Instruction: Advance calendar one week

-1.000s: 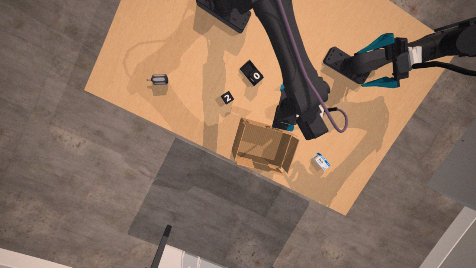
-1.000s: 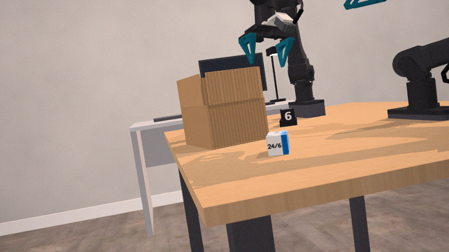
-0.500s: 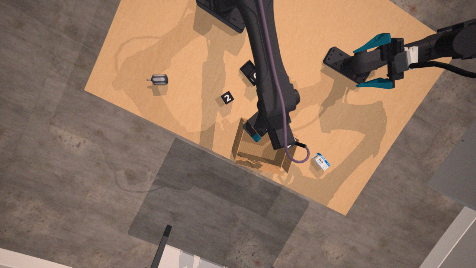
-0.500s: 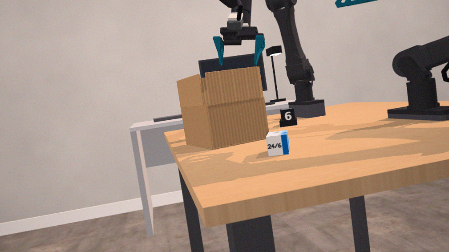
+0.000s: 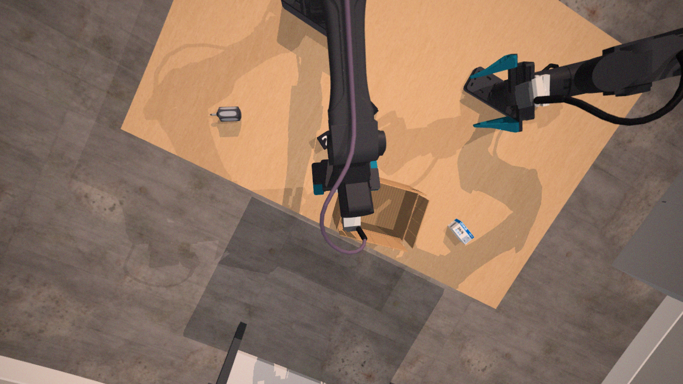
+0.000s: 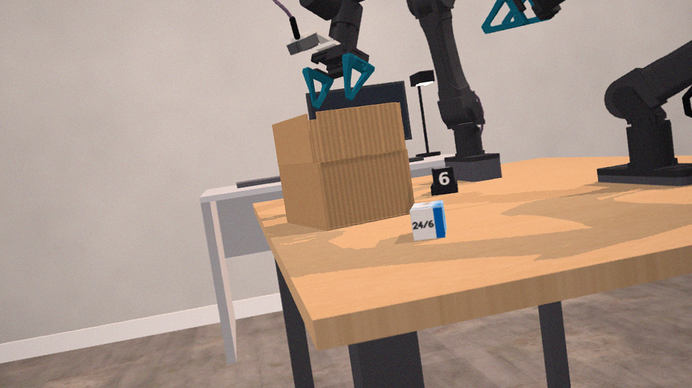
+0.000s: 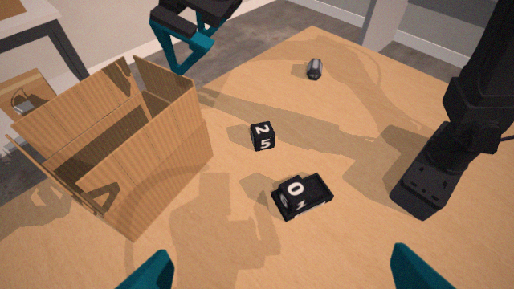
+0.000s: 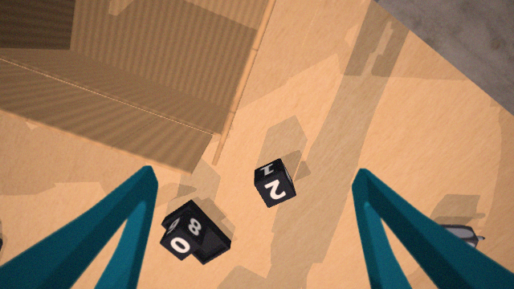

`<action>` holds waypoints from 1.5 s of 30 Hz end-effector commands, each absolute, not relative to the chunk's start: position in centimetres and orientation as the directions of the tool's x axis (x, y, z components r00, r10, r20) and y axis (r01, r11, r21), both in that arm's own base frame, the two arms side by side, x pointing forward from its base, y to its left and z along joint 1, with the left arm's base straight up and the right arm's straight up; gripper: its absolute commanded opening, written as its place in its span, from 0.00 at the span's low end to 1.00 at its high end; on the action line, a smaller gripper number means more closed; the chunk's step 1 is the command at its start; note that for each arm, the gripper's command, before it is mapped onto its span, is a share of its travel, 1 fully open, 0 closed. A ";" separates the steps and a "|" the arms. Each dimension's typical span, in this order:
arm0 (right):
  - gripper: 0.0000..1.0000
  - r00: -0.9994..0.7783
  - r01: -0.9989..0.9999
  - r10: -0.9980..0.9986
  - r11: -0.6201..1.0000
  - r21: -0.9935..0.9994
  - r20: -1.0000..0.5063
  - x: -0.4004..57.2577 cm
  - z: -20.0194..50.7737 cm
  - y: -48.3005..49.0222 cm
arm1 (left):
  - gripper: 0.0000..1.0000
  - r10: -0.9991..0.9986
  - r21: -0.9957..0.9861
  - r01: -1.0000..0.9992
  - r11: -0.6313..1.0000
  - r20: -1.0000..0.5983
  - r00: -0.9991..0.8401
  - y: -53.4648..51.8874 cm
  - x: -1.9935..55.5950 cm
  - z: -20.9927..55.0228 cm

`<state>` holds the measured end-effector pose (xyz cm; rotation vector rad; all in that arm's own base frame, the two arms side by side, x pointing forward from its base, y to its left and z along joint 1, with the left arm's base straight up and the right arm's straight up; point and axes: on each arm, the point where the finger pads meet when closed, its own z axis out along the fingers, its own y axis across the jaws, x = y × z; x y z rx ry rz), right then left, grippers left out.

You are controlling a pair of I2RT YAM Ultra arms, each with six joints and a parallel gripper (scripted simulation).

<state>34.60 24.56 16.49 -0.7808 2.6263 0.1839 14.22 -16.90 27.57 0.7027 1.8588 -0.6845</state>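
The black calendar tray (image 7: 321, 186) (image 8: 213, 246) holds one black cube (image 7: 295, 188) (image 8: 179, 245) in one compartment; its other compartment is empty. That cube has 0 on top and what looks like a 1 above the tray's white front strip. A loose black cube (image 5: 323, 140) (image 7: 263, 136) (image 8: 275, 189) lies on the table beside the tray, 2 on top, 5 and 1 on its sides. My right gripper (image 5: 346, 177) (image 6: 334, 100) (image 8: 255, 175) is open and empty, high above the table near the carton and the loose cube. My left gripper (image 5: 472, 101) (image 7: 275, 256) is open and empty, raised away from the tray.
An open cardboard box (image 5: 391, 210) (image 6: 366, 186) (image 7: 161, 160) stands close to the loose cube and the table edge. A staples box (image 5: 460, 231) (image 6: 423, 223) lies beyond it. A small grey tool (image 5: 229, 114) (image 7: 314, 69) lies toward the far side. The right arm covers the tray in the top view.
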 end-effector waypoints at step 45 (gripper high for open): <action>1.00 -0.252 0.967 0.960 0.254 -0.006 0.120 29.4 5.0 11.5 | 1.00 0.206 -0.144 0.783 0.605 -0.922 -0.329 -22.8 17.6 23.4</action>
